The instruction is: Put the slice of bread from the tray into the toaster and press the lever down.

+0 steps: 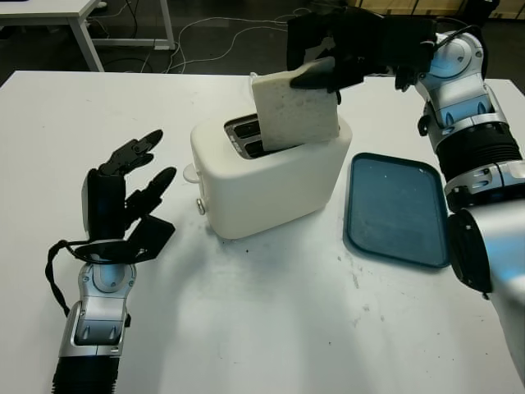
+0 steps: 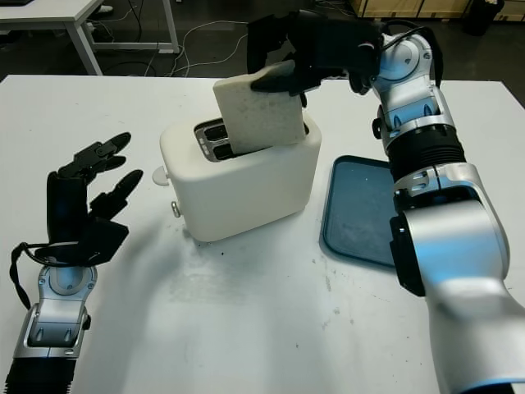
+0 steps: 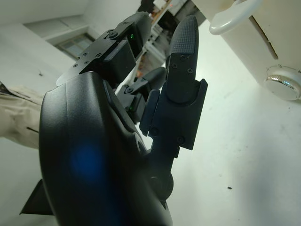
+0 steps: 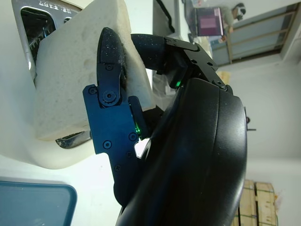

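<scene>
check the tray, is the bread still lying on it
No, the tray is bare; the right hand holds the bread over the toaster.

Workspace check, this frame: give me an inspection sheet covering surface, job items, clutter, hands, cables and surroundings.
Surface: white table, a few small dark specks.
Job's things: white toaster mid-table, lever up; bread slice held above the slots, not yet seated; blue tray beside the toaster, holding nothing.
Clutter: nothing seen.
Hands: right hand grips the bread over the toaster; left hand open, near the lever side.
Cables: cables on the floor beyond the table.
Surroundings: another table's legs behind.
</scene>
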Tool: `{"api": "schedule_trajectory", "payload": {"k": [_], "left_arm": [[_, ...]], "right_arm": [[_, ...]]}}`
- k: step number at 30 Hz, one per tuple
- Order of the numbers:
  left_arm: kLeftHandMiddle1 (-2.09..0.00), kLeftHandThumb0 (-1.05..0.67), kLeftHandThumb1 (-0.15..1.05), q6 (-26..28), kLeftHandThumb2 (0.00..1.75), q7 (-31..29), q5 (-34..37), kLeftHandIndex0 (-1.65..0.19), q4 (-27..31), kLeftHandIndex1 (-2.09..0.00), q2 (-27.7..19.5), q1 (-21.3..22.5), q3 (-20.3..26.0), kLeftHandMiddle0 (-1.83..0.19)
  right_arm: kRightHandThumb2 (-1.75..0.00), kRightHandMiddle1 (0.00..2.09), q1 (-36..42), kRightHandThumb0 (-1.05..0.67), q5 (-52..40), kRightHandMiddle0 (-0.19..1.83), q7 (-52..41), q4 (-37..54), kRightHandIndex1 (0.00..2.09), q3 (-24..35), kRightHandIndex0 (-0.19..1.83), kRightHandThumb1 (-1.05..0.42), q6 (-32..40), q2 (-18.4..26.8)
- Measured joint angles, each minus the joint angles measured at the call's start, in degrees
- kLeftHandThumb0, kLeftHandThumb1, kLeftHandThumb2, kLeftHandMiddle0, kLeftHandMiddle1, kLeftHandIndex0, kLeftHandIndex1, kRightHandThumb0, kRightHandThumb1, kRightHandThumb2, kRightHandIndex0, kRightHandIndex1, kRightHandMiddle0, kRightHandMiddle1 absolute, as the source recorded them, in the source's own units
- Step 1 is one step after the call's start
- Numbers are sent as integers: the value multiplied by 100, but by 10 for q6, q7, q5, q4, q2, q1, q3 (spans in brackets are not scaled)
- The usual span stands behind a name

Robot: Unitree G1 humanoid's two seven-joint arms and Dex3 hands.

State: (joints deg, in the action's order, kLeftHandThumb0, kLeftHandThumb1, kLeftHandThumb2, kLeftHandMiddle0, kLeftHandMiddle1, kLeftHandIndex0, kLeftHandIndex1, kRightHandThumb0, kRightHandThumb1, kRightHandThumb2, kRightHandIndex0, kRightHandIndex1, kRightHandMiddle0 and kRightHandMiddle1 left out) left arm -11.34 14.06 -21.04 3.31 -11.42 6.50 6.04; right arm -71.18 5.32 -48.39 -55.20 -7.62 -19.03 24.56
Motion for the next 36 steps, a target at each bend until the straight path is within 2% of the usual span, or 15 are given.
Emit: {"api": "schedule_trajectory", "payload": {"k": [15,26,36], "left_arm": [[-66,-55,92,0,22,2,-1,-79,0,0,3,0,-2,-59],[-69,-56,92,1,21,2,-2,-80,0,-1,7,0,-5,-59],[-68,-57,92,6,22,9,-11,-80,0,0,9,0,-6,-60]], "right_arm": [[-36,175,0,-48,-3,91,-23,-8,175,5,115,-92,-45,-22],[-31,175,7,-46,11,90,-7,52,175,-17,113,-92,-43,-47],[-25,175,19,-47,11,88,-2,62,175,-21,113,-92,-77,-68]]}}
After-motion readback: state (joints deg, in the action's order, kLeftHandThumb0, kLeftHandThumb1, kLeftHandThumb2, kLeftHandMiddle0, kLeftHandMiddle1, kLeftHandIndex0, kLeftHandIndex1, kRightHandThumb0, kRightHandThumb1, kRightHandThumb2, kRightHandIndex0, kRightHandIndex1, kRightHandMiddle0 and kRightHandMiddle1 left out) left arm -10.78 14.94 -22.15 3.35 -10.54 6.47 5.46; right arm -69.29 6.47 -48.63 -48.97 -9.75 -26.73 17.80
